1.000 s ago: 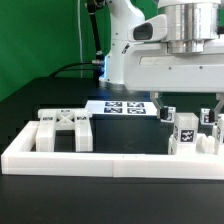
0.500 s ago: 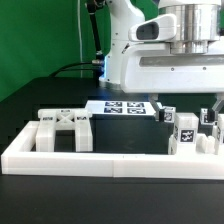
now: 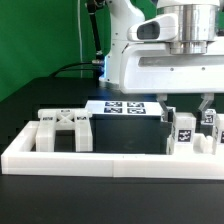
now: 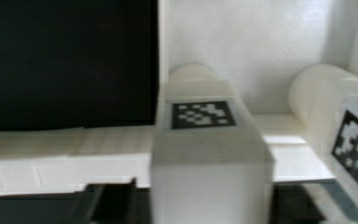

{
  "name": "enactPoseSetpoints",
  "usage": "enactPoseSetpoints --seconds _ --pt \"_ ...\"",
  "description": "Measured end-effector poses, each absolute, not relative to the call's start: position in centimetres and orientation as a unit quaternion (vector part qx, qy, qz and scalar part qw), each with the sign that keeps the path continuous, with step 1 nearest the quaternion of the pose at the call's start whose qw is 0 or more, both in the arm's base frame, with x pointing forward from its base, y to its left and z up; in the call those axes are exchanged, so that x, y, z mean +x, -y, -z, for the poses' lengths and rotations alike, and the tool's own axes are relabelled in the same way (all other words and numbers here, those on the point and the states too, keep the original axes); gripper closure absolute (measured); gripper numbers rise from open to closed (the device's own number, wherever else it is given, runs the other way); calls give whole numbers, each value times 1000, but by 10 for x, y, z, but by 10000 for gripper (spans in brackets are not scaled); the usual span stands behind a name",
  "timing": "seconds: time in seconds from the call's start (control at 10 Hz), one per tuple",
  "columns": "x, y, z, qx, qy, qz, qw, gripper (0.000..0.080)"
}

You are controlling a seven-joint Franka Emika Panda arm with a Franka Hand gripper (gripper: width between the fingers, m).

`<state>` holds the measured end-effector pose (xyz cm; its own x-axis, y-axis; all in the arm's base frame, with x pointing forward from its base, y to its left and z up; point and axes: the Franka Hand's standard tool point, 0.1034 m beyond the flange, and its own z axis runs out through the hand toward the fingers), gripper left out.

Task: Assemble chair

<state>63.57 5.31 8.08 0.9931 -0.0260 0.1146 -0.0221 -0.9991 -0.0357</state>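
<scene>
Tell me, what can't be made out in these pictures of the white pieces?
- Exterior view: the low front wall hides the foot of the tagged block that the gripper is closing on.
- Exterior view: the picture's edge cuts off the neighbouring block.
- Wrist view: blurred up close; the tagged block hides whatever lies behind it.
- Exterior view: the tag patterns are too small or blurred to read.

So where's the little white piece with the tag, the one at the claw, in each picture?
Exterior view: the tagged piece stands near that view's right, behind the border wall.
Wrist view: it fills the middle, tag toward the camera.
Shared landmark: the second tagged piece right beside it.
</scene>
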Motion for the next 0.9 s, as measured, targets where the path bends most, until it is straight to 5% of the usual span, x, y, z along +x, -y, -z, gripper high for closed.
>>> enactPoseSetpoints --seconds 0.3,0.9 --pt "634 -53 -81 -992 -116 51 22 513" --pt "619 -37 -80 -956 -293 20 -15 507"
